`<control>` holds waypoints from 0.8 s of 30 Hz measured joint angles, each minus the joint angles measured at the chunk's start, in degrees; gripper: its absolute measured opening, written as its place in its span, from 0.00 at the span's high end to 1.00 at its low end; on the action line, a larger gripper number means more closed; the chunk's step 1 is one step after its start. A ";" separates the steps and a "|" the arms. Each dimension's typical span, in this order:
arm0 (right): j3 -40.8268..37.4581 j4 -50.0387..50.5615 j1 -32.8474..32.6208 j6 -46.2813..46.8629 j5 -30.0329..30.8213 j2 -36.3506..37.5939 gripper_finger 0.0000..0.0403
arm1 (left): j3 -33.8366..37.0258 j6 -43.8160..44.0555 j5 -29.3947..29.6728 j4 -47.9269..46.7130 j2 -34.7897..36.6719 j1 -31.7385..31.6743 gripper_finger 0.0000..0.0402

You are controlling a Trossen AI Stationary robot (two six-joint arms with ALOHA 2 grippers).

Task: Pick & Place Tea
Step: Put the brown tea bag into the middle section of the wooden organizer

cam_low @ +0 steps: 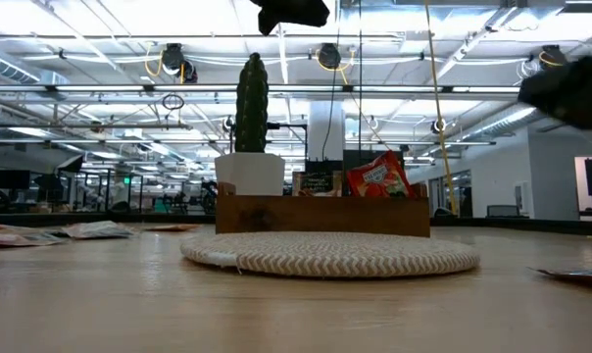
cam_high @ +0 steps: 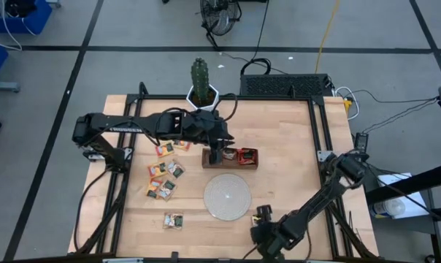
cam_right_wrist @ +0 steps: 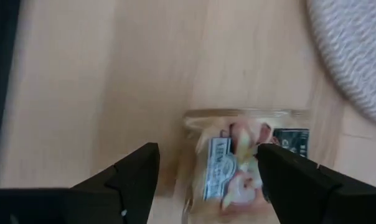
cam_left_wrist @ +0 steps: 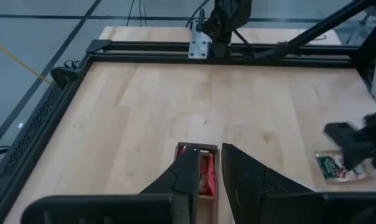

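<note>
The tea lies as small flat sachets: a cluster [cam_high: 166,174] at the table's left, one [cam_high: 174,219] near the front edge, red ones [cam_high: 246,155] standing in the brown wooden tray [cam_high: 209,162]. My left gripper [cam_left_wrist: 210,163] hangs above the tray's left end, its fingers a narrow gap apart with nothing between them. My right gripper [cam_right_wrist: 206,158] stands open, pointing steeply down, near the front edge. Below it a pale sachet [cam_right_wrist: 244,163] lies flat on the table, between and just past its fingers.
A round pale woven disc [cam_high: 226,196] lies between the tray and my right gripper. A cactus in a white pot [cam_high: 200,84] stands at the far edge behind the tray. Black frame rails [cam_high: 323,139] run along the table's sides. Bare wood lies at the right.
</note>
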State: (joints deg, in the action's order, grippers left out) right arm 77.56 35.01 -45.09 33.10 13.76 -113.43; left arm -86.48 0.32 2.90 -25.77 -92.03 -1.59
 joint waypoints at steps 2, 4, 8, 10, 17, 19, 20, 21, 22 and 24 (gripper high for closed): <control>0.13 -0.02 0.33 1.21 1.22 -1.38 0.38 | 0.00 0.33 0.00 0.45 -0.01 0.38 0.82; 0.29 -0.27 0.74 3.15 1.98 -2.53 0.38 | 0.00 0.26 0.02 1.07 -0.15 0.70 0.82; 0.21 0.34 1.51 7.88 1.21 -3.30 0.38 | 0.02 -0.01 -0.02 1.21 -0.24 1.06 0.82; 0.17 0.84 1.65 10.59 1.45 -3.06 0.41 | 0.02 -0.03 -0.03 1.28 -0.24 1.07 0.82; 0.02 1.46 1.60 15.57 1.33 -1.94 0.64 | 0.02 -0.03 0.00 1.24 -0.24 1.03 0.82; 0.01 1.50 1.54 15.64 1.10 -1.94 0.73 | 0.02 -0.03 0.00 1.04 -0.24 1.03 0.82; 0.00 1.56 1.52 15.51 0.63 -1.94 0.77 | 0.02 -0.03 0.00 1.06 -0.24 1.03 0.82; 0.00 1.53 1.52 15.39 0.10 -1.93 0.81 | 0.02 -0.02 0.00 1.00 -0.24 1.03 0.82; 0.00 1.52 1.52 15.29 -0.16 -1.92 0.86 | 0.02 0.01 0.00 0.94 -0.24 1.03 0.82; 0.00 1.72 1.11 14.35 -0.14 -1.90 0.94 | 0.02 0.06 0.00 0.97 -0.24 1.03 0.82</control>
State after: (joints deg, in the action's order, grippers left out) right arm 77.56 36.72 -43.98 47.44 13.62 -115.33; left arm -86.46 0.38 2.90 -24.79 -92.27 -0.56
